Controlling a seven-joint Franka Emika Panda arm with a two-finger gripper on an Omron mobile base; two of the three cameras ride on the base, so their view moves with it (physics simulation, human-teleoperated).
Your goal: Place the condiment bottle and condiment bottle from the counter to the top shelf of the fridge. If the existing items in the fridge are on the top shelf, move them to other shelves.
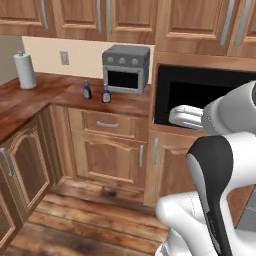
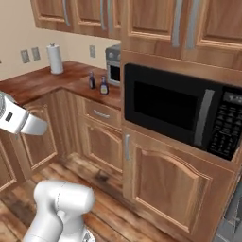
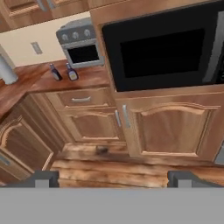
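The reddish-brown counter (image 1: 35,97) wraps the far corner in an L over light wooden cabinets (image 1: 107,145). To its right, a black microwave (image 2: 182,111) is built into the cabinetry. A grey toaster oven (image 1: 126,68) stands at the back of the counter, a paper towel roll (image 1: 24,70) far to the left. The two condiment bottles (image 1: 87,90) (image 1: 106,94) stand upright just beside each other, left of the oven's front. The gripper (image 3: 113,179) hangs well away, fingers spread wide, holding nothing.
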